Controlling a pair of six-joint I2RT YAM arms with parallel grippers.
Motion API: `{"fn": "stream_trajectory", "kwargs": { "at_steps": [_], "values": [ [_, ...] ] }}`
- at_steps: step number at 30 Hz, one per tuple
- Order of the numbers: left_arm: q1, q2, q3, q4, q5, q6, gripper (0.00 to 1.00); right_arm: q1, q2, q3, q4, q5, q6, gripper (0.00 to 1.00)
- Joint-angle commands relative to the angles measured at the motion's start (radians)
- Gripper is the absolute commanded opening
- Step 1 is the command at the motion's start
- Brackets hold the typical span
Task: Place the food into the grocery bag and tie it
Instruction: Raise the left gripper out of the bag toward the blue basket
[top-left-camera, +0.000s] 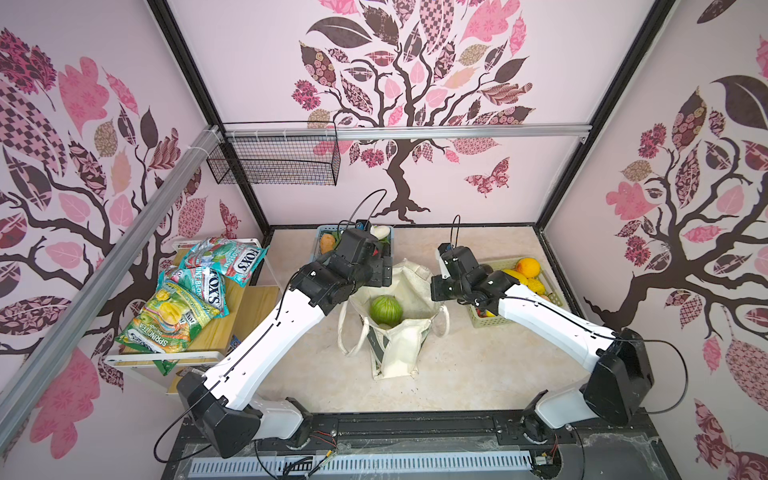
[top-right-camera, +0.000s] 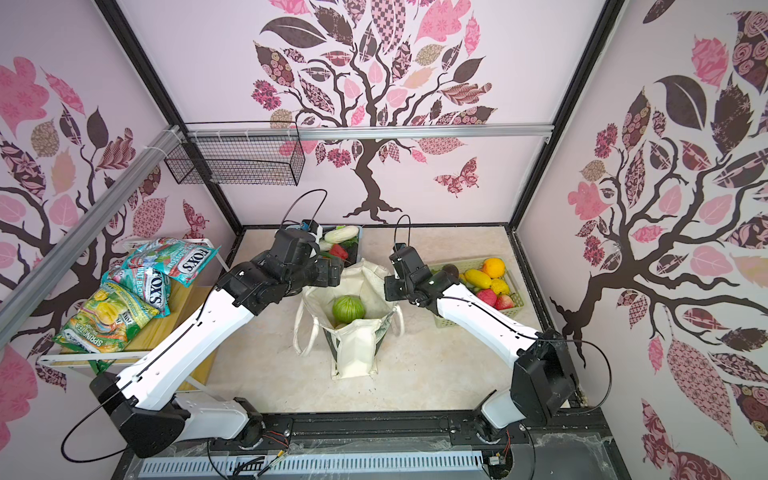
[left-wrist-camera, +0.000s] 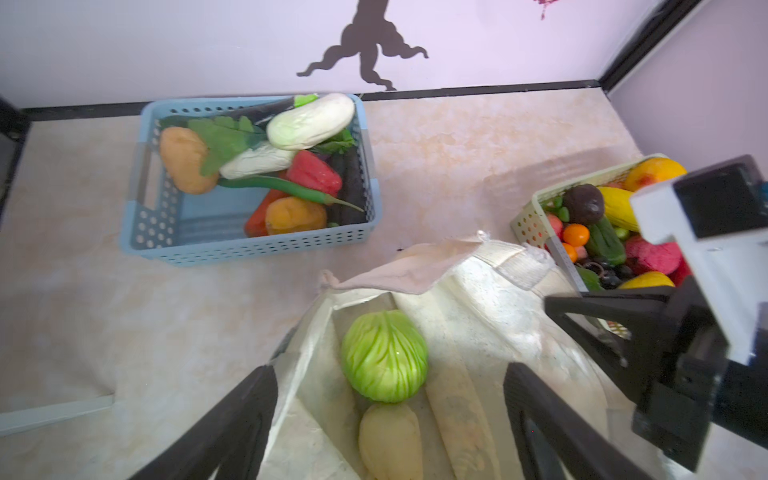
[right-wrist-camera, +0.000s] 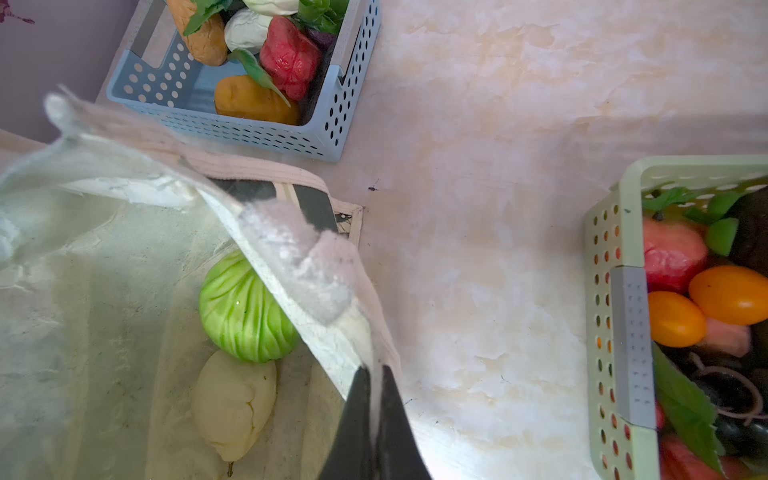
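Left pincer (left-wrist-camera: 390, 370) agape, right pincer (right-wrist-camera: 375, 374) clamped

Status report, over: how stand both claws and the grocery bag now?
Left claw open, empty, above cream canvas tote bag. Right claw shut on bag's rim. Round green plastic cabbage inside; nothing blocks the mouth.

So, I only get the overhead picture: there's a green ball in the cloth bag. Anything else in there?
Observer: Yes. The wrist views show a pale pear-shaped fruit beside the cabbage, on the floor of the bag.
Visitor: What's the right pincer doing?
Observer: It is shut on the bag's rim; cloth is pinched between its fingers.
Visitor: And the left one?
Observer: The left pincer is open and empty, above the bag's mouth.
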Motion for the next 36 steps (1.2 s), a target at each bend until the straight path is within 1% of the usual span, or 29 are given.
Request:
{"fn": "stream_trajectory", "kwargs": {
  "at_steps": [1,7,14,19,24,28,34,36],
  "values": [
    [0.018,-0.027,0.041,-0.057,-0.1,0.016,0.89,0.002,0.003,0.024,-0.037,0.001,-0.007,0.0],
    [0.073,-0.066,0.02,-0.085,-0.126,0.006,0.89,0.001,0.01,0.029,-0.036,-0.004,-0.007,0.0],
    [0.094,-0.094,0.022,-0.135,-0.267,0.018,0.89,0.001,0.013,0.035,-0.037,-0.013,-0.01,0.0],
    [0.11,-0.089,0.026,-0.176,-0.339,0.013,0.89,0.001,0.018,0.05,-0.046,-0.018,-0.016,0.0],
    [0.127,-0.075,0.002,-0.168,-0.399,0.009,0.89,0.001,0.022,0.065,-0.054,-0.023,-0.024,0.0],
    [0.168,-0.051,-0.012,-0.13,-0.36,0.015,0.89,0.002,0.022,0.069,-0.061,-0.025,-0.034,0.0],
    [0.286,-0.001,-0.018,-0.045,-0.173,-0.002,0.88,0.002,0.014,0.075,-0.083,-0.008,-0.051,0.0],
    [0.309,0.02,-0.013,-0.013,-0.122,-0.002,0.88,0.001,0.008,0.076,-0.091,0.002,-0.058,0.0]
  ]
}}
